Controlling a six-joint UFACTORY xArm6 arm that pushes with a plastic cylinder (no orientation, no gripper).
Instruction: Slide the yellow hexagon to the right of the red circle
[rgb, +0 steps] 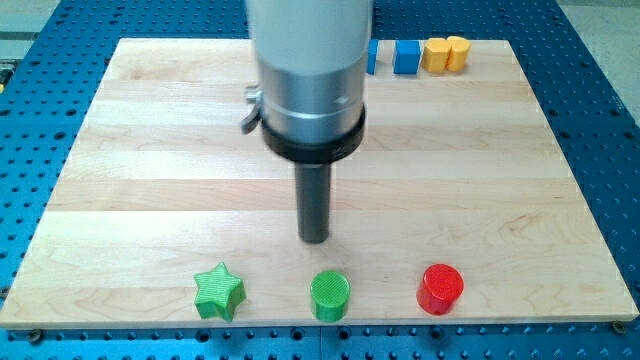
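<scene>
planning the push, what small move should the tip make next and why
Probably move my tip toward the view's top right, to get behind the yellow blocks. They sit at the board's top edge beside a blue block, far from the red circle near the bottom, while my tip stands just above the green circle.

No text, label, brand, number or sign can be read anywhere in the camera view.
</scene>
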